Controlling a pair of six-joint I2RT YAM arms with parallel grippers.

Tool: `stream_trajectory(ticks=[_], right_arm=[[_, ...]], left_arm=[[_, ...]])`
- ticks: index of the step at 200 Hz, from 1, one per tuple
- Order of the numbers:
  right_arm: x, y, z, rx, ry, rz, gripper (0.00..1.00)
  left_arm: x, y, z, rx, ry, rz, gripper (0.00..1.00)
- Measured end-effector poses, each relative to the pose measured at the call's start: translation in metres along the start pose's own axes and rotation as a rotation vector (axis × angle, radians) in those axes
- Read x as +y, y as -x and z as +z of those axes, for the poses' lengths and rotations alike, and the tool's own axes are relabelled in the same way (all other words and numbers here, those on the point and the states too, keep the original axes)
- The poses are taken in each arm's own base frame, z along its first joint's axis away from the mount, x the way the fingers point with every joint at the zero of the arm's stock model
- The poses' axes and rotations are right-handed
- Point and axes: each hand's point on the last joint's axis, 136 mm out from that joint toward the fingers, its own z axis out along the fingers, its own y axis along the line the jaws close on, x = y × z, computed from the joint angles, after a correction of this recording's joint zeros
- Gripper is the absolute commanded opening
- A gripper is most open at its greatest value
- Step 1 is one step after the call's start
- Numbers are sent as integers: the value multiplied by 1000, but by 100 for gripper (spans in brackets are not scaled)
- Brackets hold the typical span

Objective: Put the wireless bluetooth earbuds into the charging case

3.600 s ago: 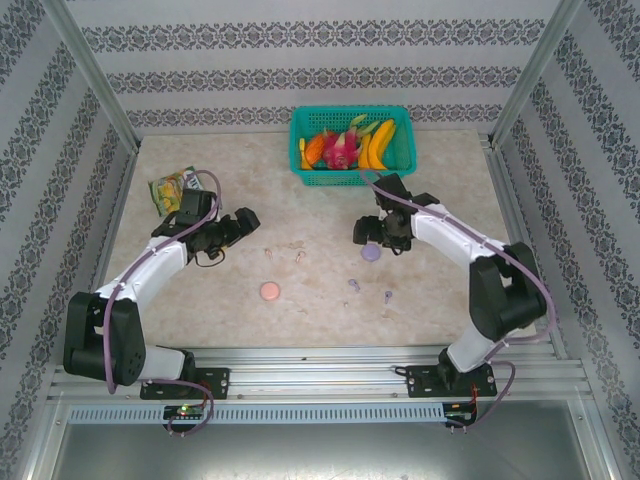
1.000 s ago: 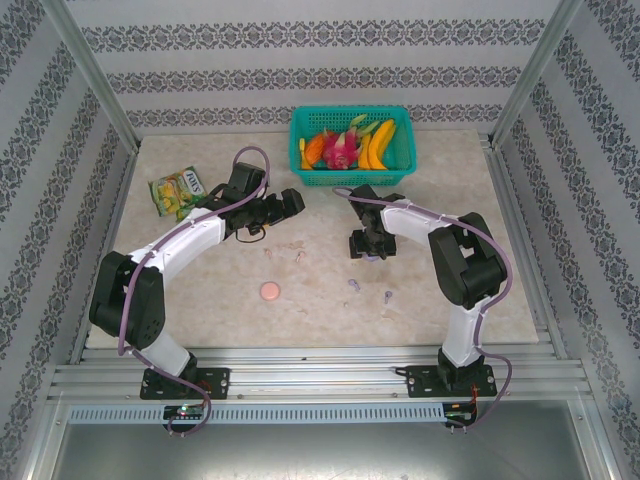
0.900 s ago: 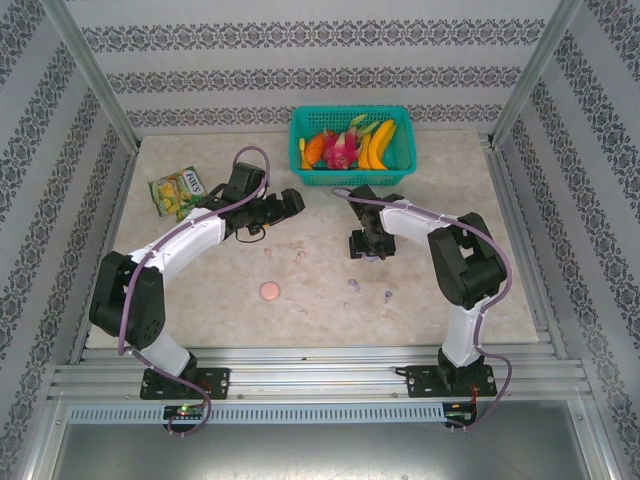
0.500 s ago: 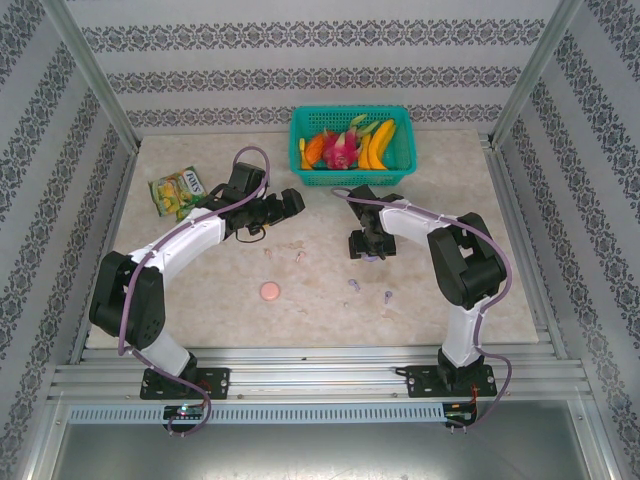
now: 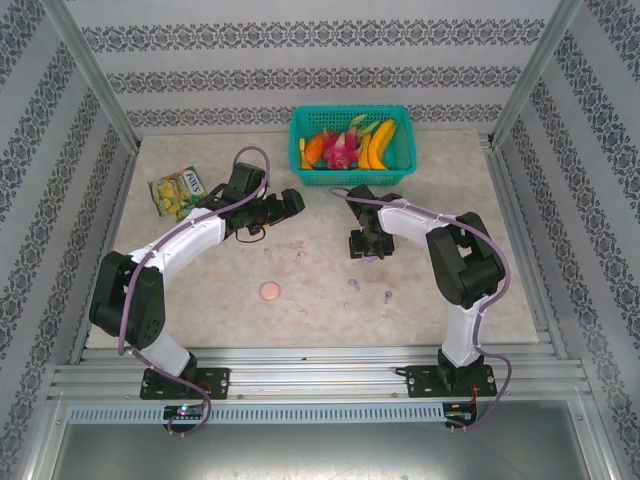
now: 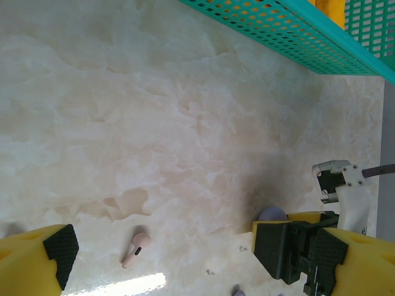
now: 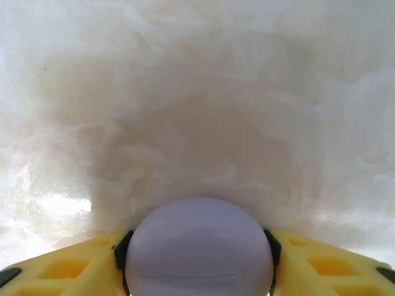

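Between the fingers (image 7: 68, 268) of the right hand (image 5: 366, 247) the purple case (image 7: 199, 246) is now clamped on both sides; earlier it lay just beside that hand. The left hand (image 6: 173, 250), swung out farther, gapes wide and empty, a pink earbud (image 6: 136, 248) on the bench (image 6: 154, 123) between its fingers (image 6: 60, 246).
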Motion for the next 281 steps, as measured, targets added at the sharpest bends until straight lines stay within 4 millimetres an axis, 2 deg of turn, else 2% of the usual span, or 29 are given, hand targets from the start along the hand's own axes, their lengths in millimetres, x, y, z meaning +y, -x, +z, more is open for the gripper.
stream_trajectory(ticks=[31, 65, 93, 110, 134, 182, 219, 248, 281], right_arm=[[1, 0, -2, -31, 31, 46, 53], [8, -1, -11, -64, 116, 156, 54], [18, 16, -29, -135, 207, 270, 54], [22, 31, -40, -179, 277, 361, 54], [17, 50, -48, -213, 358, 505, 54], [5, 71, -53, -224, 484, 750, 54], [6, 78, -67, -232, 572, 875, 54], [10, 83, -79, -241, 637, 939, 54], [8, 83, -77, -225, 664, 993, 54]], left_arm=[[-1, 0, 2, 2, -8, 1, 100], [-12, 7, 7, -20, -69, 12, 100], [-19, 7, 17, -50, -146, 7, 100], [-20, 0, 30, -50, -179, 5, 100], [-25, -19, 54, -40, -228, 30, 100], [-53, -55, 86, -51, -367, 122, 96], [-73, -65, 101, -97, -442, 168, 91], [-73, -72, 117, -116, -459, 172, 86], [-79, -71, 126, -136, -472, 163, 81]])
